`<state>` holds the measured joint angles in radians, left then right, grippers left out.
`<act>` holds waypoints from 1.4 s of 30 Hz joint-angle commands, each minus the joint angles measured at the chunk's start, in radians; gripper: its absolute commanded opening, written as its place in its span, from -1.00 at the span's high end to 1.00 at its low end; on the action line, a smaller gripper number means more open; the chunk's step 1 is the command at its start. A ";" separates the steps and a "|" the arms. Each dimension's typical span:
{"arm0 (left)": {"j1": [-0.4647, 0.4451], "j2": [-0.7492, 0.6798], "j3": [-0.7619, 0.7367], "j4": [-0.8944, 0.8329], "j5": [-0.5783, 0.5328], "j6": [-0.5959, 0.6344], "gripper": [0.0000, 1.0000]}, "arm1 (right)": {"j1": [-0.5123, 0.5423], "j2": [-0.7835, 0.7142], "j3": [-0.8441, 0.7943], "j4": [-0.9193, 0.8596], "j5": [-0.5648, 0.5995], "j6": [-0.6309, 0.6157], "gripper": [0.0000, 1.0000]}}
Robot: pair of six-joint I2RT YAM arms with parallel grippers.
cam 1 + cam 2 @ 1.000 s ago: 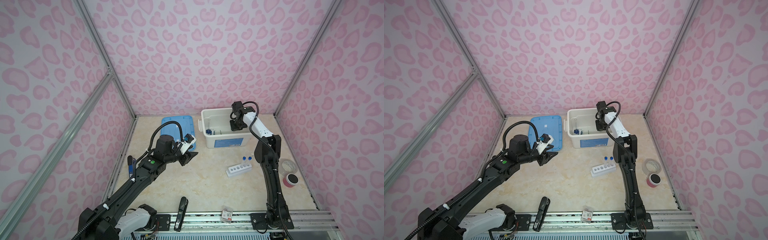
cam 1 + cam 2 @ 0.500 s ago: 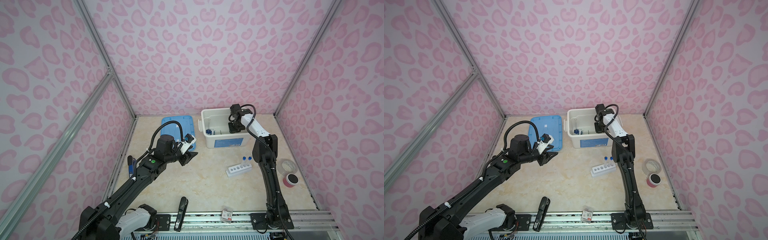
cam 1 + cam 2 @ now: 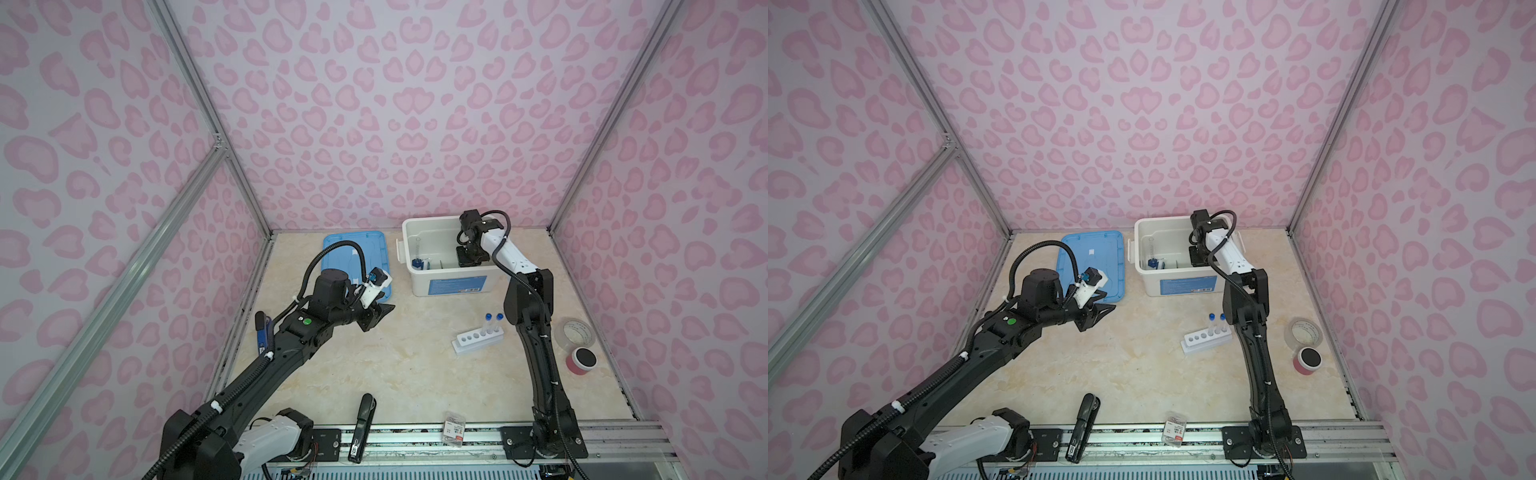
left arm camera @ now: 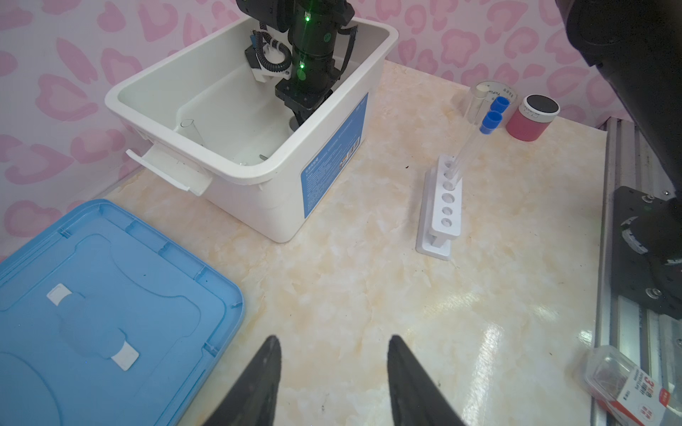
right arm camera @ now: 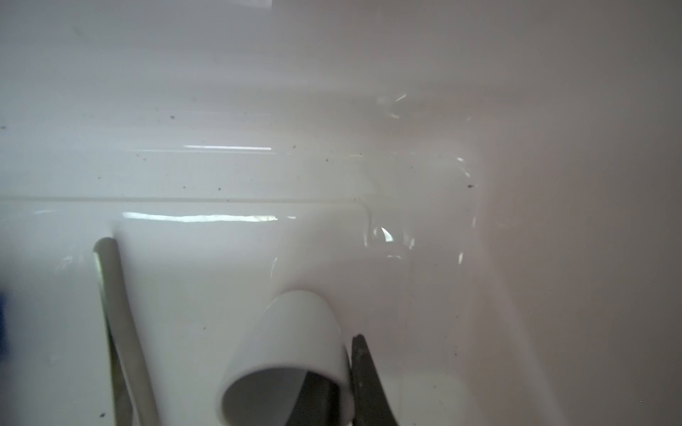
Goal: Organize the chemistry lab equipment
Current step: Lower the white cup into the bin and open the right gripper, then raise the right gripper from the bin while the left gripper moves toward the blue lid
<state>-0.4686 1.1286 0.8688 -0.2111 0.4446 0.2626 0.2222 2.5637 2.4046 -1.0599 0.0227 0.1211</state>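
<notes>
My right gripper (image 5: 339,365) reaches down into the white bin (image 3: 451,286), shut on the wall of the tiny white cup (image 5: 295,343), with one finger inside it and one outside. The metal tweezers (image 5: 118,313) lie on the bin floor beside the cup. A blue-based small cylinder (image 3: 417,262) stands at the bin's left end. On the table, the six-hole white rack (image 3: 478,338) holds two blue-capped tubes (image 3: 493,322). My left gripper (image 4: 334,339) hovers open and empty over the table near the blue lid (image 3: 353,257).
A black stapler (image 3: 363,419) and a small staple box (image 3: 453,428) lie by the front rail. A clear tape roll (image 3: 575,332) and a red roll (image 3: 582,359) sit at the right wall. A blue and black tool lies at the left edge.
My right gripper has shifted slightly left and sunk deeper into the bin with the cup. The left arm has not moved.
</notes>
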 commanded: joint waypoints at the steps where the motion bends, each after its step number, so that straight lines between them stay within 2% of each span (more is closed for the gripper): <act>1: 0.002 0.003 0.015 0.010 0.003 -0.002 0.01 | 0.001 0.020 0.004 0.006 -0.006 -0.002 0.80; 25: 0.005 0.004 0.030 -0.003 0.000 0.003 0.02 | 0.000 -0.004 0.025 -0.006 -0.019 -0.005 0.39; 35: 0.010 -0.036 0.013 0.000 -0.014 -0.005 0.02 | 0.000 -0.078 0.018 -0.014 -0.023 -0.011 0.37; 42: 0.016 -0.079 -0.016 0.037 -0.108 -0.055 0.02 | 0.002 -0.163 -0.029 -0.007 -0.018 -0.018 0.37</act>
<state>-0.4568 1.0611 0.8593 -0.2123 0.3843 0.2420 0.2222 2.4218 2.3981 -1.0657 -0.0002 0.1146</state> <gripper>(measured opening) 0.493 0.313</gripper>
